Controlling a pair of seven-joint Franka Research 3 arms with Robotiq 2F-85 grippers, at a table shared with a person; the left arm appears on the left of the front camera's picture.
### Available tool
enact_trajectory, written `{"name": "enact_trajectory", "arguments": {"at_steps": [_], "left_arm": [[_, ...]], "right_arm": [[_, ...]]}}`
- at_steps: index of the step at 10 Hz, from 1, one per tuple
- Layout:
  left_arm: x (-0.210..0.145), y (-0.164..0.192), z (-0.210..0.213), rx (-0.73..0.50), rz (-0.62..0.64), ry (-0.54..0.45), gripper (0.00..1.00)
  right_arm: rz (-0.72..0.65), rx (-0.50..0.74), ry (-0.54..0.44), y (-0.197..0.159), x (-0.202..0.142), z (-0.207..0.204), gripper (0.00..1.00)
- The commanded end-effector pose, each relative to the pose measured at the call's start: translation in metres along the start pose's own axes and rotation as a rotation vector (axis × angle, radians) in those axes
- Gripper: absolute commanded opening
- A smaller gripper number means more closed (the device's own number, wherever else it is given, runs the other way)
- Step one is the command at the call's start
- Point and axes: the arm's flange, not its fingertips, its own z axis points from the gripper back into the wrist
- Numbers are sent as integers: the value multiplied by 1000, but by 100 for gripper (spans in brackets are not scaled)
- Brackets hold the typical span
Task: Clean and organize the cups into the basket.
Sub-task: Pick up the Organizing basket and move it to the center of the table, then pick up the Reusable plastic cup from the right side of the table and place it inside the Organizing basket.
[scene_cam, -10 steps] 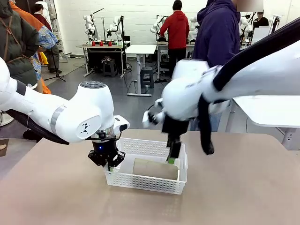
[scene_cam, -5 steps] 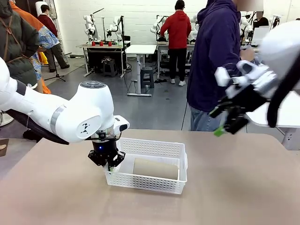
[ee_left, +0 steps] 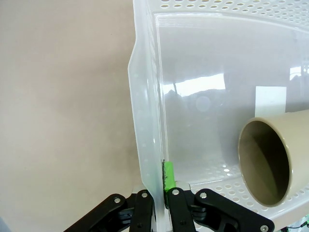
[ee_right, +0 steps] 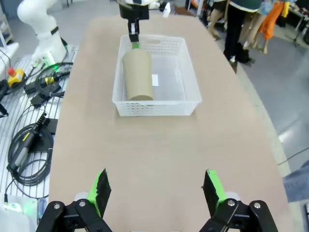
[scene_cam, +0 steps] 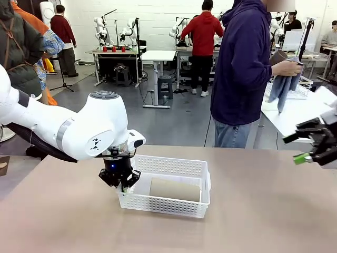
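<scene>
Cup (scene_cam: 175,190), beige, alone on its side inside white lattice basket (scene_cam: 163,204)

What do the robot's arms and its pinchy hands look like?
The left arm is glossy white with rounded joints, a grey cap and a small black marking. The left gripper is black with a blue light. The right gripper is black too, with bright green pads.

The right tool (scene_cam: 296,148) has pulled away from the basket (scene_cam: 163,204) to the right.
</scene>
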Motion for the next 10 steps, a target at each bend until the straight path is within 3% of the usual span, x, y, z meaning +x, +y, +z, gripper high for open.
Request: {"name": "enact_trajectory", "arguments": {"at_steps": [1,5,6,10], "left_arm": [[-1,0,2,2,-2,-7,0],[-1,0,2,2,-2,-7,0],[-1,0,2,2,-2,-7,0],[-1,0,2,2,-2,-7,0]], "right_arm": [[-31,-8,-105,-10,-35,13,100],[-121,-29,-201,-18,-106,31,100],[-132,-53,-225,-17,-114,34,100],[-146,-29,-173,-10,-113,31,100]]}}
